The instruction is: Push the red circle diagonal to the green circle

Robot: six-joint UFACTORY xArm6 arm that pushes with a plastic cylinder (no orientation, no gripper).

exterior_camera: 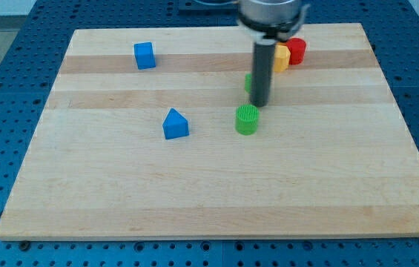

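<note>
Hovering near the view's top: my tip (259,104) sits just behind the green circle (247,119), no fingers on this rod. Red circle (296,50) lies well apart, touching a yellow block (281,57). Likely light, rigid, slippery; push its flat side centrally to avoid spin-off.

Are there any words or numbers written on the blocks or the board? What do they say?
No text to read: there are none.
The wooden board is plain wood.
The red circle, green circle, blue cube, blue triangle block and yellow block carry no letters, numbers or signs.
My tip sits just behind the green circle; the rod is unmarked too.
</note>
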